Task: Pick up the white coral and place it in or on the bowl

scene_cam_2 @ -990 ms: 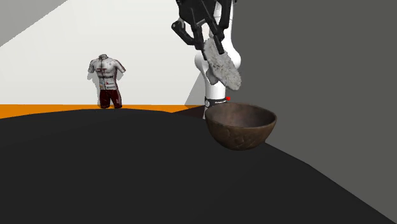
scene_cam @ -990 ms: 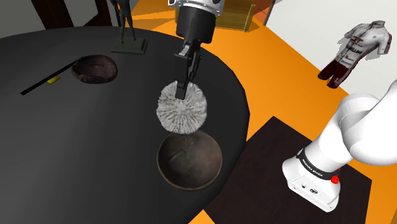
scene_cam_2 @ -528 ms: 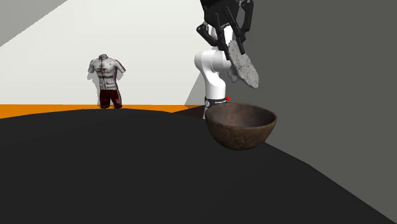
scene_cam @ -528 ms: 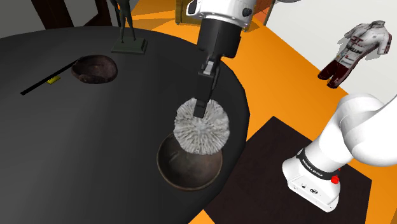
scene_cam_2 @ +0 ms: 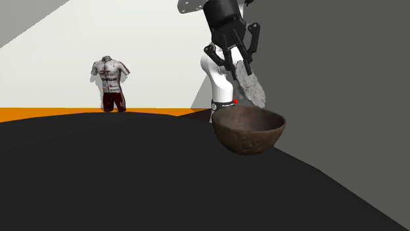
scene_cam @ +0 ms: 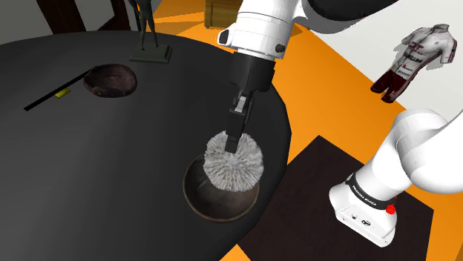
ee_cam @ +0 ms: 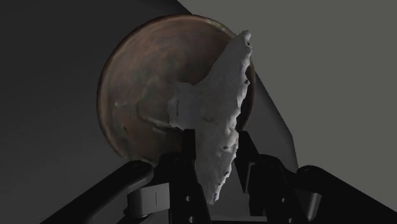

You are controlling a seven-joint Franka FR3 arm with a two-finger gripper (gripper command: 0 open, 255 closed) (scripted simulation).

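Note:
The white coral (scene_cam: 235, 164) is a round, ribbed, disc-like piece held on edge. My black gripper (scene_cam: 234, 138) is shut on it. It hangs just over the brown bowl (scene_cam: 215, 200) near the table's right edge in the shoulder view. In the second exterior view the coral (scene_cam_2: 249, 84) dips to the bowl (scene_cam_2: 248, 130) rim, with the gripper (scene_cam_2: 238, 64) above it. In the wrist view the fingers (ee_cam: 184, 153) clasp the coral (ee_cam: 219, 130), and the bowl (ee_cam: 137, 95) lies straight beyond it.
A second dark bowl (scene_cam: 110, 80) sits at the back left of the round black table (scene_cam: 96, 170), by a dark statuette (scene_cam: 149, 44) and a thin black rod (scene_cam: 52, 95). A headless mannequin torso (scene_cam: 415, 55) stands on the orange floor.
My gripper has shifted the coral slightly and lowered it toward the bowl's rim. The grip has not changed.

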